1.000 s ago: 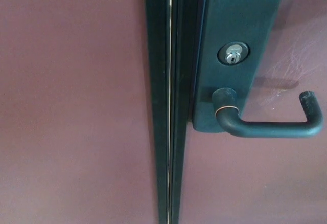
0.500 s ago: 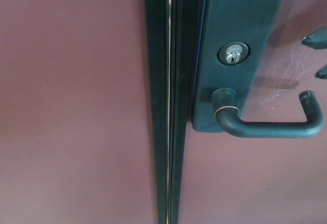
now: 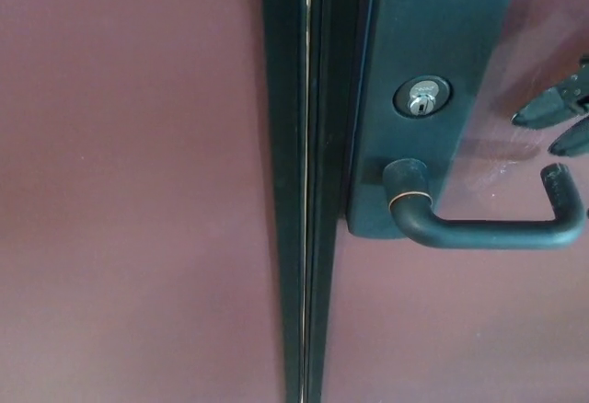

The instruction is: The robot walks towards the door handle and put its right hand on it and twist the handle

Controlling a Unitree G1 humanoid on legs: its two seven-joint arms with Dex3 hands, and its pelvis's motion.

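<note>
The dark, horizontal door handle [image 3: 488,228] lies just below the right hand [image 3: 561,118], whose fingers are spread, untouching.

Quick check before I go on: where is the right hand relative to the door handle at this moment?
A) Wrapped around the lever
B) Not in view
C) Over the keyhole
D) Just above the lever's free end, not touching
D: the right hand shows only as dark fingertips at the right edge, above the upturned free end of the door handle, with door surface visible between them.
</note>
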